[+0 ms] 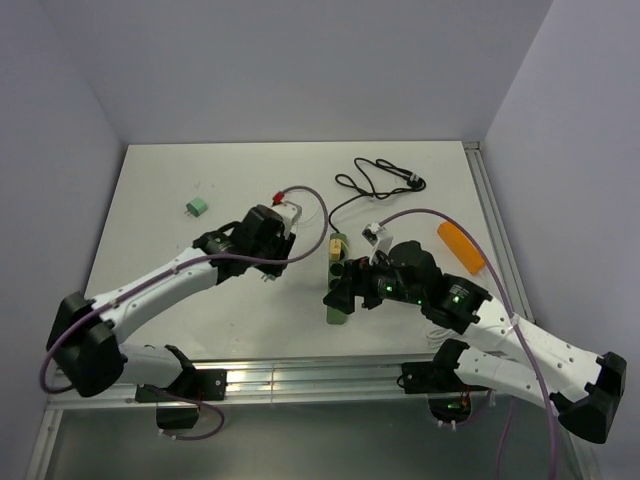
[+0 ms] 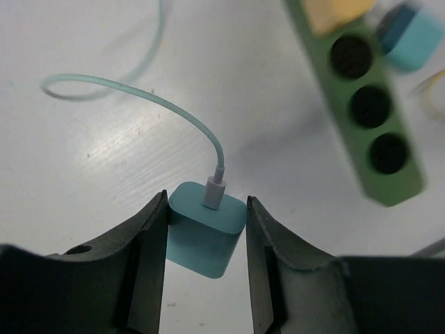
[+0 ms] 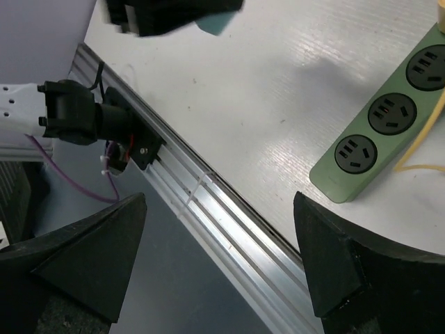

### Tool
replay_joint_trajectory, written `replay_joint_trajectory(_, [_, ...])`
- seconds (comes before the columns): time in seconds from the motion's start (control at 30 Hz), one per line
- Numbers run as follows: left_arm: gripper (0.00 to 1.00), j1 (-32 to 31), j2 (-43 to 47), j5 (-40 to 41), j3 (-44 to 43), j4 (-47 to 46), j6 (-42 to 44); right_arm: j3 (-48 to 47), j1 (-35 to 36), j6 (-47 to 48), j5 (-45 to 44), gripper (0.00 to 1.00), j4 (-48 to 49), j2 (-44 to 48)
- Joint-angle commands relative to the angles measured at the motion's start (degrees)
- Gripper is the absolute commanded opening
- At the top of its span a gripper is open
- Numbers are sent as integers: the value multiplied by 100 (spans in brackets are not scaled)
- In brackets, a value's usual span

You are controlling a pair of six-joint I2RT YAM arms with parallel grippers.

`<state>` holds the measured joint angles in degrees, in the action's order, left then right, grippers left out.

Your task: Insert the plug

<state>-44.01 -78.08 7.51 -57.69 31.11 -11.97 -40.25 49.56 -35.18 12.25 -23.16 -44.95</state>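
Observation:
My left gripper is shut on a small square charger plug with a pale cable coming out of its back, and holds it well above the table. In the top view this gripper is left of the green power strip. The strip shows three empty round sockets in the left wrist view, up to the right of the plug. My right gripper is wide open and empty over the table, with the strip's near end to its right. In the top view it hovers at the strip.
A yellowish plug sits in the strip's far end. A black cable lies at the back, an orange object to the right, and a small green adapter to the far left. The aluminium rail runs along the front edge.

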Motion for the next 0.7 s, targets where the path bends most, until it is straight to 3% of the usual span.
replay_joint_trajectory(0.0, [0, 15, 636, -293, -506, -237, -902, -387, -61, -121, 172, 92, 451, -391])
replay_joint_trajectory(0.2, [0, 15, 830, -558, -954, -184, -2282, -466, -34, -147, -187, 91, 1567, -1042])
replay_joint_trajectory(0.37, [0, 15, 1128, -259, -832, -298, -3757, -194, 167, -262, -1180, 91, 2707, -1192])
replay_joint_trajectory(0.67, [0, 15, 1348, 23, -656, -430, -4331, -361, 581, -332, -1963, 89, 3308, -1578])
